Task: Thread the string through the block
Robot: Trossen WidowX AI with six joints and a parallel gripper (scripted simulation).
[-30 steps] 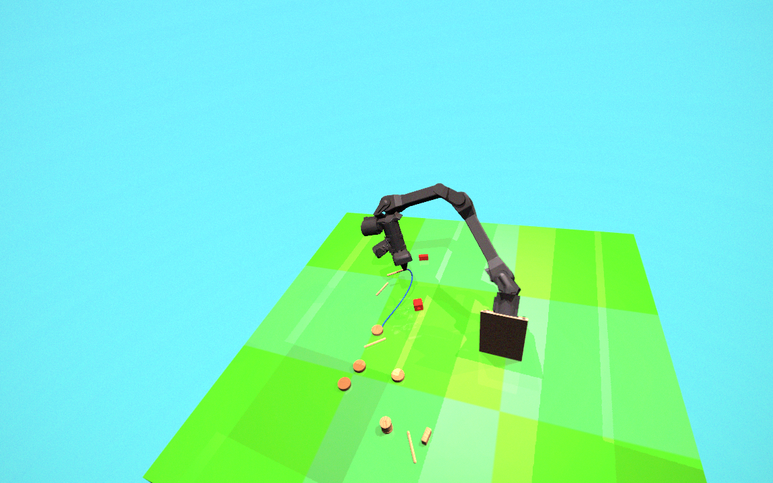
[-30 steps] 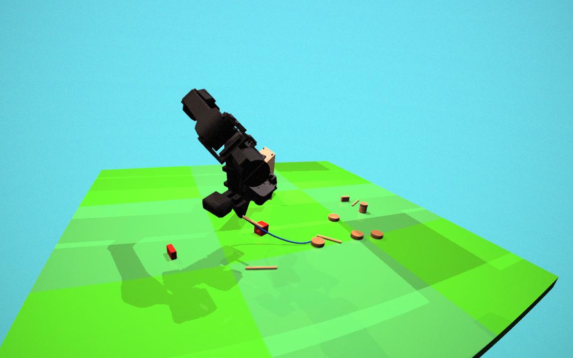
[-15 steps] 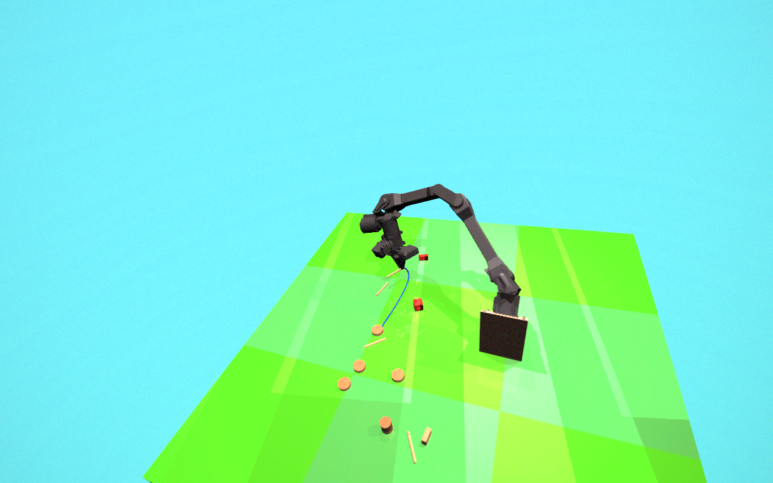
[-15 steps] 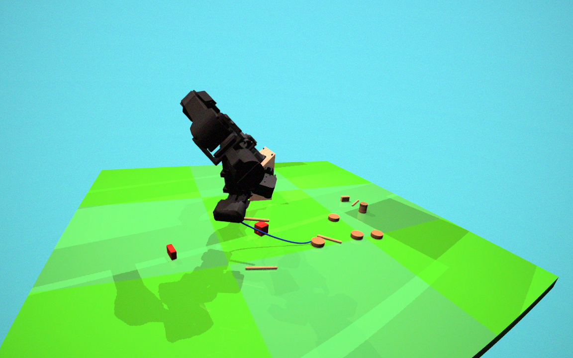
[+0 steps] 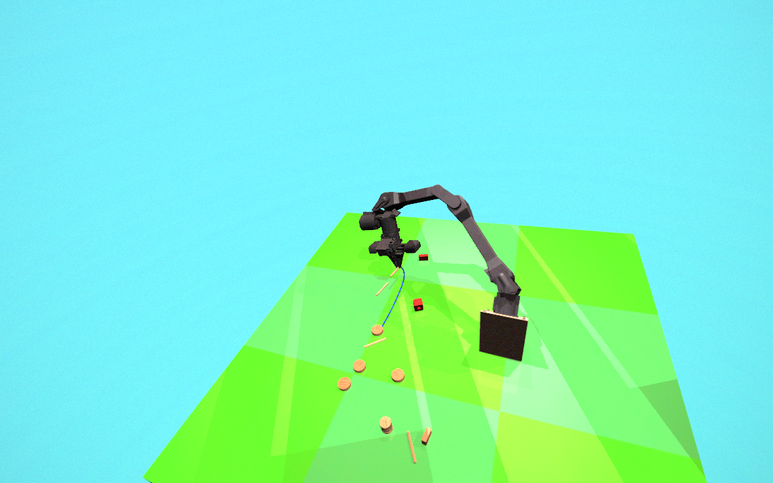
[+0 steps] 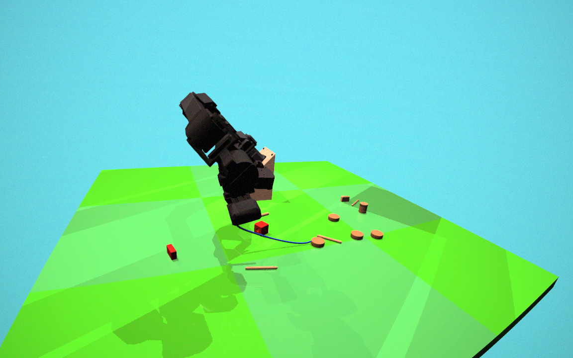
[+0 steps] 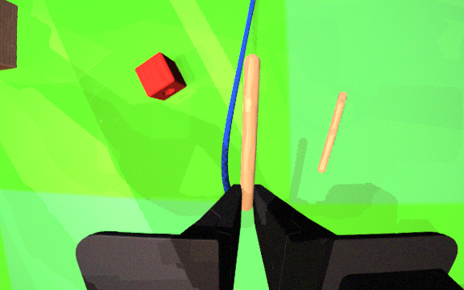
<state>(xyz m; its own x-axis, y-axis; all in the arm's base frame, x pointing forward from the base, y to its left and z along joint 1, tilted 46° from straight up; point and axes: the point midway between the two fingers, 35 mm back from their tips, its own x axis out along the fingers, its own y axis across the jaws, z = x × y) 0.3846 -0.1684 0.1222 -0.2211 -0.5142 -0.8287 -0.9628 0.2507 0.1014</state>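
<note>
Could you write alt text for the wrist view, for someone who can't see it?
Black gripper fingers pinch a thin wooden stick near one end, beside a blue string. A red block with a hole sits left; a loose stick lies right.
</note>
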